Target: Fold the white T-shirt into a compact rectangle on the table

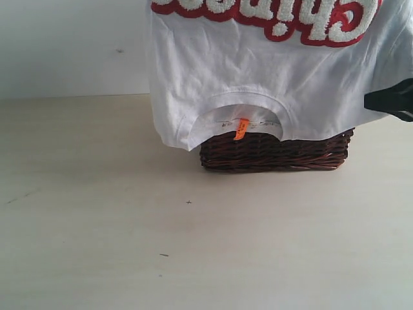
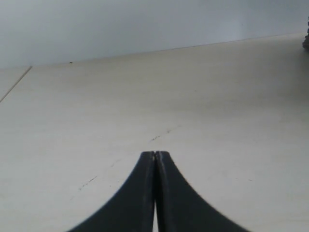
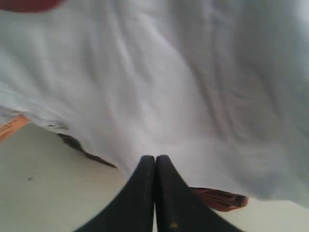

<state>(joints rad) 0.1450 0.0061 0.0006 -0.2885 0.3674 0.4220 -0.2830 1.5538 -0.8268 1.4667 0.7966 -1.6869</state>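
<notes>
Currently the white T-shirt (image 1: pixel 271 77) drapes over the basket (image 1: pixel 277 154), collar down, not yet flat on the table (image 1: pixel 97 226). The right gripper (image 3: pixel 155 158) is closed against the cloth, but I cannot tell whether it caught any. The left gripper (image 2: pixel 155 153) is closed on nothing. Check the pinch before lifting, since 1 thin layer slips easily.

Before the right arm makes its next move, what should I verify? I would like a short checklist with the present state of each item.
1. Right gripper has its fingers closed: ok.
2. Cloth of the white T-shirt is really caught between them: cannot tell.
3. Left gripper is closed and away from the shirt, over the bare table: ok.
4. Shirt lies flat on the table: not ok, it drapes over the wicker basket.
5. Orange neck tag is visible to show where the collar is: ok.
</notes>
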